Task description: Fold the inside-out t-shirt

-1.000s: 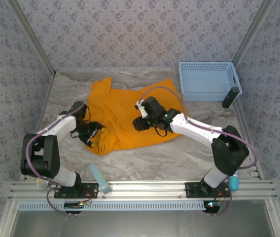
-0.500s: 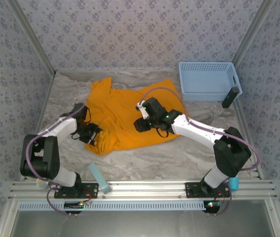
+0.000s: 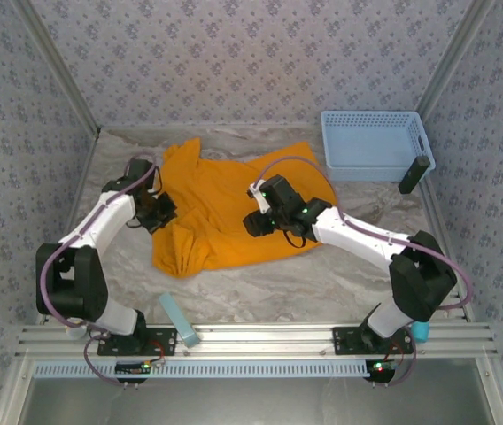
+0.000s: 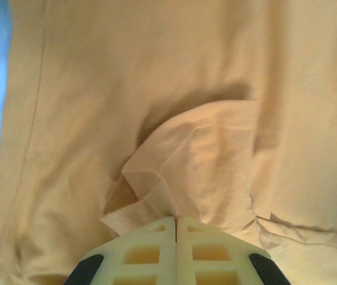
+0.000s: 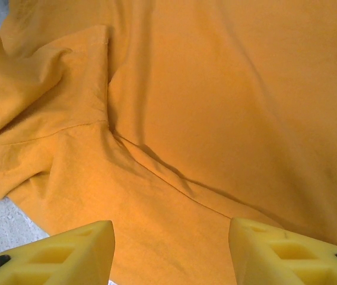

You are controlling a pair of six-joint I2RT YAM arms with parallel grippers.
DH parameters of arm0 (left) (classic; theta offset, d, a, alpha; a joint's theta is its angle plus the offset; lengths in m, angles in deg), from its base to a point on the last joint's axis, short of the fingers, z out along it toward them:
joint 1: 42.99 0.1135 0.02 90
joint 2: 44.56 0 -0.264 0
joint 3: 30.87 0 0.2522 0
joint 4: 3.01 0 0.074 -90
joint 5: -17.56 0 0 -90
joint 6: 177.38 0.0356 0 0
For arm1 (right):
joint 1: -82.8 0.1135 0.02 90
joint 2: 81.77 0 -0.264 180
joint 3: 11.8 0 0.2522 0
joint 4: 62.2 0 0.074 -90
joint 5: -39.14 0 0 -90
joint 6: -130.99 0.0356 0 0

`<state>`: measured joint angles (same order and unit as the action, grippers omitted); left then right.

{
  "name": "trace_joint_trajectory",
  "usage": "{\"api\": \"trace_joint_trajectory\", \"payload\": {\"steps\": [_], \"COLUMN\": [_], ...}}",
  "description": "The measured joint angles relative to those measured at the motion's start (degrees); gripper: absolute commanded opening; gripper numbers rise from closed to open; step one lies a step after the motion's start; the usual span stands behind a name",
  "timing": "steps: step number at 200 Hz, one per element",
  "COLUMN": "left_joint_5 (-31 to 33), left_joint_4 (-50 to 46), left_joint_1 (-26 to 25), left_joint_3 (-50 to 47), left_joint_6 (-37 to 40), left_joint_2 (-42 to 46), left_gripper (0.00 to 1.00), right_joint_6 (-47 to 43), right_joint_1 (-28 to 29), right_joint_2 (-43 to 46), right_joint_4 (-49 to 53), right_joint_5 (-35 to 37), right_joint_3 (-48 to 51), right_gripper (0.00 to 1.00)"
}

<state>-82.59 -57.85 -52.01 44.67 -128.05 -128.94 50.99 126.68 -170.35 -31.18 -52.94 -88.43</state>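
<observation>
The left claw (image 4: pixel 175 221) is seen pressed together on a raised tuck of cloth at the left edge of the inside-out t-shirt (image 3: pixel 234 199); the right claw (image 5: pixel 169 237) is poised spread above the shirt's middle, nothing gripped. The shirt is laid rumpled across the centre of the surface (image 3: pixel 322 274), its near-left corner bunched. No clean fold can be made out, so the work is judged early, with flattening and every fold left. The surface is covered in grey marbling; a light blue basket (image 3: pixel 371 146) is set at the back right, and the space is enclosed by patterned walls (image 3: pixel 234 62)
</observation>
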Motion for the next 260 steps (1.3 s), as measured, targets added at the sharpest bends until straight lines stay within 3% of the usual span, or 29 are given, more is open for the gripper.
{"api": "trace_joint_trajectory", "payload": {"steps": [41,60,98,102,106,110,115,117,120,150,179,203,226,260], "left_joint_5": [13.4,18.6,21.2,21.0,20.9,20.9,20.9,20.9,20.9,19.3,16.6,13.5,10.6,6.4], "left_joint_4": [1.8,4.5,11.7,12.3,13.0,13.5,14.0,14.1,14.2,11.7,4.0,-3.3,-9.2,-11.6], "left_joint_1": [-7.5,-8.5,-8.0,-8.0,-8.0,-8.0,-8.0,-8.0,-8.0,-8.0,-7.1,-4.5,-0.2,5.2], "left_joint_3": [1.3,1.3,-1.1,-1.4,-1.9,-2.2,-2.4,-2.5,-2.5,1.4,2.9,-2.2,-9.1,-15.8], "left_joint_6": [22.3,29.4,40.9,42.1,43.8,44.9,46.4,47.0,47.5,44.0,29.1,15.7,3.4,-4.6], "left_joint_2": [2.3,1.7,1.5,1.6,1.6,1.7,1.7,1.7,1.7,0.9,4.1,11.4,19.9,23.8], "left_gripper": [0.00,0.01,0.00,0.04,0.19,0.43,0.90,0.97,0.99,1.00,0.99,0.88,0.69,0.58], "right_joint_6": [0.1,0.6,1.5,1.6,1.6,1.7,1.9,2.0,2.1,2.7,2.6,0.0,-6.7,-20.7], "right_joint_1": [-0.4,-0.5,-0.5,-0.5,-0.5,-0.5,-0.5,-0.5,-0.5,-0.5,-0.3,0.5,3.1,10.8], "right_joint_2": [0.5,0.5,0.7,0.9,1.0,1.2,1.3,1.4,1.4,1.6,2.0,3.3,2.7,-8.8], "right_joint_4": [-1.2,-1.7,-2.5,-2.6,-2.6,-2.7,-2.7,-2.7,-2.7,-2.8,-2.7,-2.7,-3.3,-2.3], "right_joint_5": [0.7,0.7,0.6,0.6,0.7,0.8,0.8,0.8,0.8,0.9,1.3,0.9,-1.1,-2.2], "right_joint_3": [1.6,1.9,2.3,2.5,2.7,3.0,3.2,3.3,3.4,3.8,3.8,4.2,3.9,-7.7], "right_gripper": [0.56,0.56,0.57,0.57,0.57,0.57,0.57,0.57,0.57,0.57,0.57,0.58,0.58,0.58]}}
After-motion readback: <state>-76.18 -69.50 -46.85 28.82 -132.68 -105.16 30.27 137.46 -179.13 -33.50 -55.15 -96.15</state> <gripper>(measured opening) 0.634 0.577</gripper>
